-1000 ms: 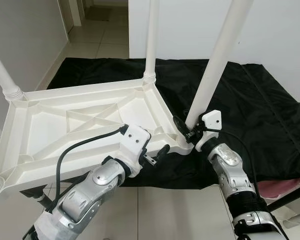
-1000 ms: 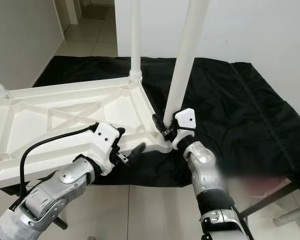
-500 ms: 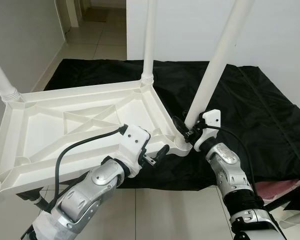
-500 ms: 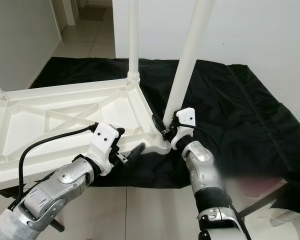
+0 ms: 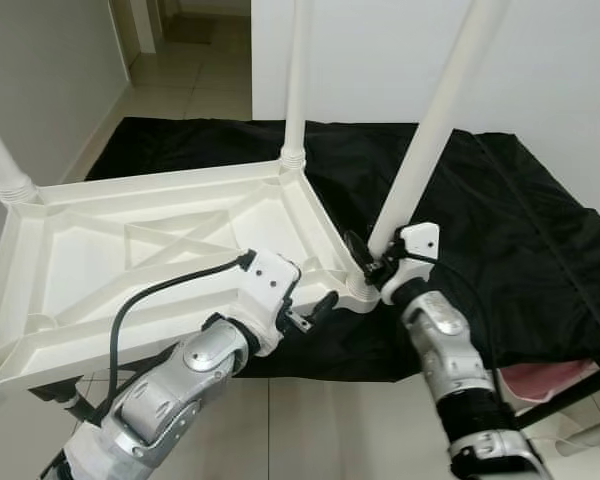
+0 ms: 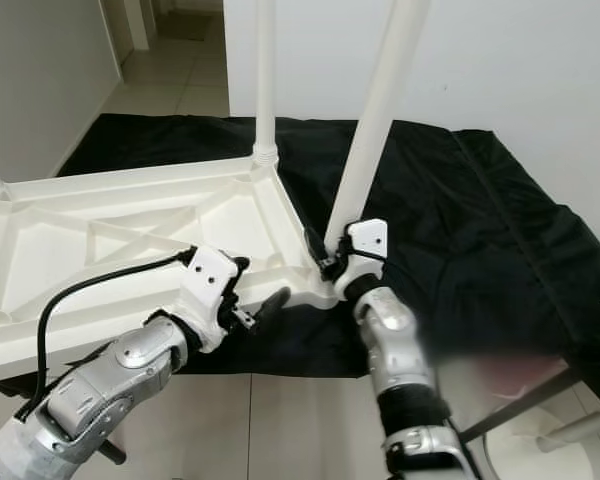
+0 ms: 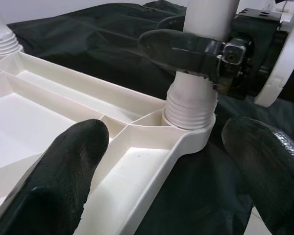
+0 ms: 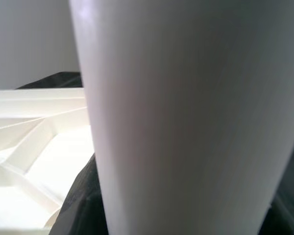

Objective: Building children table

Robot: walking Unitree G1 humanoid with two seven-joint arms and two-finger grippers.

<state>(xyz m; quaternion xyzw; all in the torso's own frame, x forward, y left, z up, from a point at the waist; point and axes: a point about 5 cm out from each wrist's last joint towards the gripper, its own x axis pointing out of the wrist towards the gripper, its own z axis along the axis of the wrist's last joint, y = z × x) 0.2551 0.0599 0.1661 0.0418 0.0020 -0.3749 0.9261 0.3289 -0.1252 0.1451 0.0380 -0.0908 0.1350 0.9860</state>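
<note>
White plastic tabletop [image 5: 160,240] lies upside down, partly on the black cloth [image 5: 520,230]. I count three legs already standing in their corners. My right gripper [image 5: 372,262] is clamped on the fourth leg [image 5: 430,130], low by its threaded socket, likely screwing it home. My left gripper [image 7: 186,161] straddles the rim beside that corner, fingers spread.

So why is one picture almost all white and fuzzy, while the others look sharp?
Right wrist view: the table leg sits right against the lens, so it blurs. Left wrist view: the leg's threaded base is sharp, but the near fingers are soft. Eye views: evenly lit and crisp, with a smudged patch near the pink object.
</note>
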